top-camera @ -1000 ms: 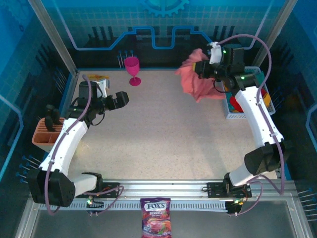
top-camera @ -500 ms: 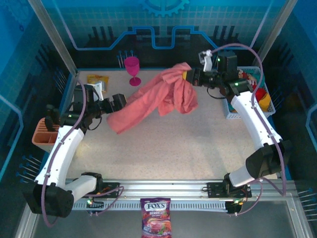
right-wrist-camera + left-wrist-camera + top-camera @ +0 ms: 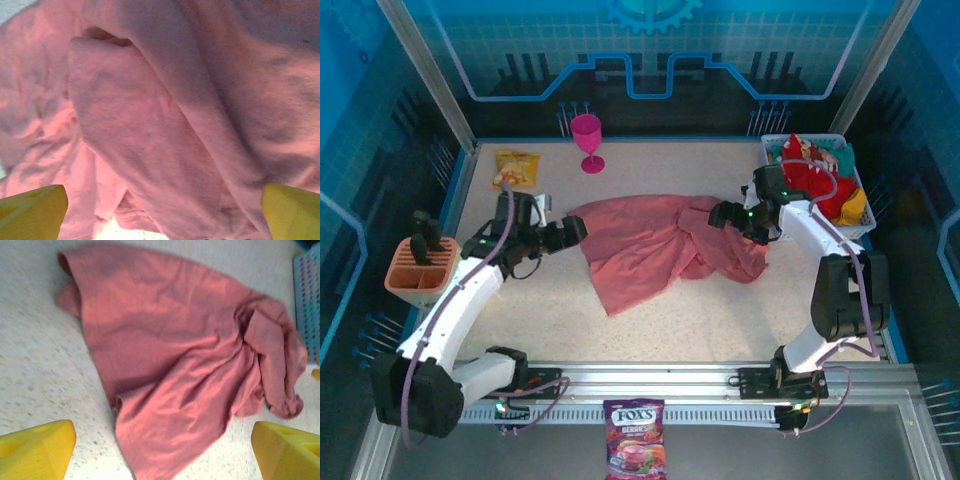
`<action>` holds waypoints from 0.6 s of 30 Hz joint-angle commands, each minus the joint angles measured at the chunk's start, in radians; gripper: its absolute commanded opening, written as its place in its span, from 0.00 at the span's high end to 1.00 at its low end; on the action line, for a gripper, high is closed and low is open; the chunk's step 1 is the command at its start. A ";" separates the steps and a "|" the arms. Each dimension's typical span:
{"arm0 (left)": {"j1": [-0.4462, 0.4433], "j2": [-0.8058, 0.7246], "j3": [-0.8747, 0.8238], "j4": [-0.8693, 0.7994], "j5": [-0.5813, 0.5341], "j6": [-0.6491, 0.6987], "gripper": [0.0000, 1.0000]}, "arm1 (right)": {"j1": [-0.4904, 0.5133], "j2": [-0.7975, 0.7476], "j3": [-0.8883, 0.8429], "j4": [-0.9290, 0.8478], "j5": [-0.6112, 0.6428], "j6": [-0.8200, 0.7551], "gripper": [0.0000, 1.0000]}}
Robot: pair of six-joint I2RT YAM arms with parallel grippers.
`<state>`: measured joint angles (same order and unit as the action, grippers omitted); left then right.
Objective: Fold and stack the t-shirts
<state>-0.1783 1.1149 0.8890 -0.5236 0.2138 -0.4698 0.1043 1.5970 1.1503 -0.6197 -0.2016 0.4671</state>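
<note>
Salmon-pink t-shirt (image 3: 655,245) lies crumpled on the worktop (image 3: 650,330), dead centre, and I've a claw at either end of it. My left claw (image 3: 568,232) sits right at the shirt's 9 o'clock edge, jaws spread wide, holding nothing. Through my left wrist camera the hem lies loose on the worktop between my yellow fingers (image 3: 35,447). Whether I touch the cloth, I can't tell. My right claw (image 3: 725,215) hangs over the bunched folds at the shirt's 3 o'clock end. Its jaws are wide apart too, with cloth beneath them and nothing pinched that I can see.

Containers now. At 2 o'clock on the worktop stands a blue-and-white basket (image 3: 820,138). The red t-shirt (image 3: 808,172) is heaped in it, among yellow and green bits I can't identify. At 9 o'clock, off the worktop's edge, an orange caddy (image 3: 405,285) holds something dark and upright; what it is, I can't tell.

Magenta goblet (image 3: 587,140) stands upright at 11 o'clock and the snack packet (image 3: 517,165) lies at 10 o'clock, both apart from the shirt. A sweets bag (image 3: 634,450) lies at 6 o'clock, clipped by the bottom edge. Under my right claw the folds blur together, so I can't tell sleeve from body.
</note>
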 commanded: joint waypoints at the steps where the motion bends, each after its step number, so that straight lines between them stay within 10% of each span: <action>1: -0.112 0.051 -0.015 0.088 -0.046 -0.066 0.09 | 0.038 -0.097 -0.025 -0.011 0.139 -0.024 0.00; 12: -0.355 0.453 0.232 0.271 -0.024 -0.189 0.19 | -0.021 -0.264 -0.227 -0.020 0.218 0.116 0.25; 18: -0.365 0.492 0.282 0.250 -0.024 -0.161 0.19 | -0.062 -0.281 -0.329 -0.050 0.310 0.212 0.12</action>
<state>-0.5407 1.6058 1.1305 -0.2600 0.1802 -0.6342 0.0677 1.3396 0.8658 -0.6289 0.0517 0.6102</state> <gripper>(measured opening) 0.806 0.874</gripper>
